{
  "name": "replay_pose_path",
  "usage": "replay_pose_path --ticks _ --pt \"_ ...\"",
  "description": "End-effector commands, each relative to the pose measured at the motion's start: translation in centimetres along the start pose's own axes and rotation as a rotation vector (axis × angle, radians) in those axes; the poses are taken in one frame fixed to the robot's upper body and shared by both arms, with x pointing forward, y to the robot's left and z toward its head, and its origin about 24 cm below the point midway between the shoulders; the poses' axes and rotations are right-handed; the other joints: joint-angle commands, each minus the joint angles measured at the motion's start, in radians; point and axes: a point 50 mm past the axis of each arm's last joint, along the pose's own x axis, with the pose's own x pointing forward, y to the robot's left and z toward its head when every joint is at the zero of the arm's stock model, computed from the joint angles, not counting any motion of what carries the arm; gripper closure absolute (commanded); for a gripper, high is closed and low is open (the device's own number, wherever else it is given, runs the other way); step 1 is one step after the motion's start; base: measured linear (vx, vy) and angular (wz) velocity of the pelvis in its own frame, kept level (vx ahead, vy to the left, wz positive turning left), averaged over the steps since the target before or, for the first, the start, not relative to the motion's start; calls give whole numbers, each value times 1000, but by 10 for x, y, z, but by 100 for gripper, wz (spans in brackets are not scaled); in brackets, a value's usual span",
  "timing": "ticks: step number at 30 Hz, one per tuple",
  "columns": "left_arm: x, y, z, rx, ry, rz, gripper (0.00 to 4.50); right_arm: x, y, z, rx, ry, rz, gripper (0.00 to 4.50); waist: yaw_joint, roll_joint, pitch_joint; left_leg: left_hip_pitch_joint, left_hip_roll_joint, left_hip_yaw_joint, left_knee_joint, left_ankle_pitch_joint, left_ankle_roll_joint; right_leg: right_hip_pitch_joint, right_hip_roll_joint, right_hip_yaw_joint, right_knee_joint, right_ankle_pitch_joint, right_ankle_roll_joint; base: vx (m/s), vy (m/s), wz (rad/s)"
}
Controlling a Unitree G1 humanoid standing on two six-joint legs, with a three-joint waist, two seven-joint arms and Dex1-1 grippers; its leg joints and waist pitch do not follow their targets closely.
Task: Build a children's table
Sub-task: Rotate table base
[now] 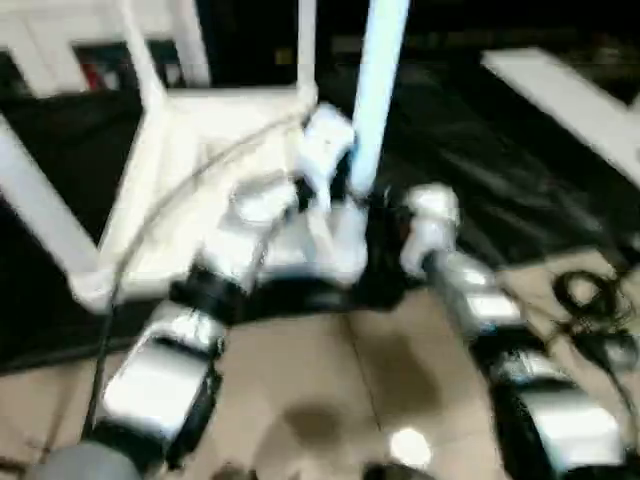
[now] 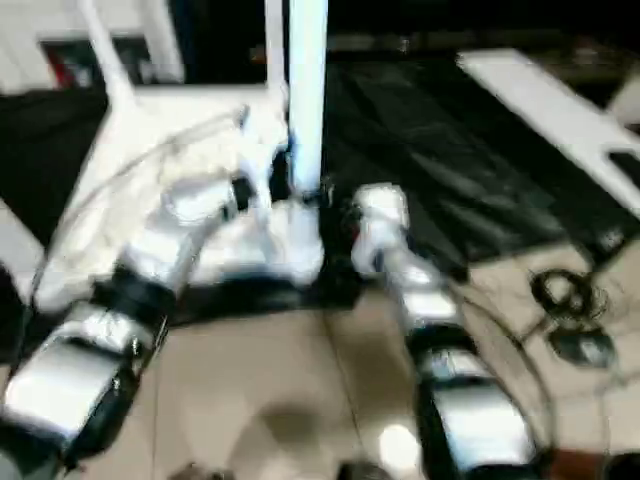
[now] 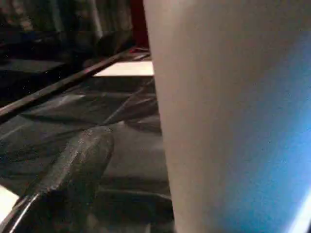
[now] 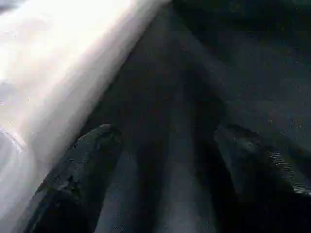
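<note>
A: Where's the children's table (image 1: 215, 150) right now?

B: Upside down on the black-draped desk (image 1: 480, 190), top face down, ribbed underside up. Several legs already stand in the corner sockets. The leg I care about (image 1: 378, 90) rises upright from the near corner socket (image 1: 335, 245), right in front of my forearms.

A: And your grippers?

B: My left gripper (image 1: 325, 150) is up against that leg. In the left wrist view the leg (image 3: 228, 116) looms beside one black finger (image 3: 77, 170), but I cannot tell whether the fingers are clamped on it or merely alongside. My right gripper (image 4: 167, 160) sits just beside the socket, fingers apart with nothing between them, only black cloth below and the white tabletop edge (image 4: 58, 73) to one side.

A: What worries you?

B: I judge the leg may not be fully seated. If I push off-axis it could tilt and jam, or pop out. The tabletop could also slide on the cloth, since my right gripper isn't bracing it. There's a cable (image 2: 570, 300) on the floor near my right side too.
</note>
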Motion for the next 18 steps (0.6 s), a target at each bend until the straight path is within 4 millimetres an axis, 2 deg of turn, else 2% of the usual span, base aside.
replay_pose_path --ticks 1,2,3,4,5,6,7,8,9,10,11,12,13,14,17,18 --pt "-5 16 -4 18 38 86 0 -10 -14 7 2 -52 -32 88 46 -44 -114 -64 -39 14 -42 -27 58 85 -64 82 -130 -624 95 48 -40 -26" --pt "-6 19 -6 20 52 106 0 -14 -18 6 -1 -56 -40 88 53 -35 -125 -71 -30 9 -51 53 63 87 -55 83 -112 -470 70 58 -72 -9" --pt "-9 29 -10 37 100 180 0 -23 -24 6 -15 -66 -46 88 44 -22 -132 -71 -22 3 -44 195 79 72 -26 74 -75 -108 -17 52 -36 -11" --pt "-11 36 -13 48 134 243 0 -27 -27 5 -21 -69 -47 88 33 -21 -133 -82 -31 7 -34 248 88 74 -2 65 -54 150 -91 52 -36 -11" --pt "-11 36 -13 48 134 243 0 -27 -27 5 -21 -69 -47 88 30 -20 -133 -78 -35 9 -33 242 90 73 6 64 -53 217 -117 0 0 0" --pt "-13 41 -15 57 155 287 0 -30 -28 5 -24 -72 -47 88 18 -25 -133 -81 -40 11 -36 199 101 79 11 61 -52 255 -162 0 0 0" --pt "-20 53 -21 66 197 401 0 -40 -28 6 -33 -85 -36 88 13 -24 -127 -75 -40 16 -41 130 108 75 14 63 -68 192 -179 0 0 0" --pt "-20 53 -21 66 197 401 0 -40 -28 6 -33 -85 -36 88 17 -18 -122 -61 -30 19 -47 58 112 69 9 66 -84 77 -185 0 0 0" --pt "-23 58 -23 64 210 449 0 -45 -27 7 -35 -90 -28 88 13 -20 -118 -64 -30 20 -50 28 113 71 9 65 -92 6 -182 0 0 0" --pt "-26 62 -24 71 211 480 0 -51 -24 7 -38 -97 -11 88 18 -23 -119 -57 -27 25 -52 -7 108 68 10 65 -108 -107 -163 0 0 0" --pt "-26 62 -24 71 211 480 0 -51 -24 7 -38 -97 -11 88 18 -23 -118 -55 -23 26 -55 -18 106 65 8 67 -109 -143 -158 0 0 0" --pt "-27 63 -24 70 207 480 0 -53 -22 7 -39 -100 -1 88 15 -21 -115 -60 -19 24 -60 -36 97 63 6 64 -114 -221 -147 -54 28 -7" --pt "-27 63 -24 62 188 476 0 -57 -19 9 -35 -111 10 88 19 -25 -115 -51 -15 27 -63 -57 93 55 6 64 -124 -275 -138 -54 28 -7" --pt "-28 64 -23 45 170 478 0 -60 -15 12 -26 -126 15 88 18 -24 -115 -46 -10 29 -65 -69 95 45 4 67 -127 -284 -149 -55 24 0" --pt "-30 67 -20 45 142 497 0 -63 -11 17 -20 -152 18 88 25 -25 -115 -44 -3 30 -67 -93 92 38 0 69 -127 -291 -160 0 0 0" --pt "-27 63 -7 -11 15 432 0 -66 -7 28 -14 -202 17 88 30 -27 -116 -41 -1 33 -67 -105 89 35 -1 71 -128 -300 -159 0 0 0"
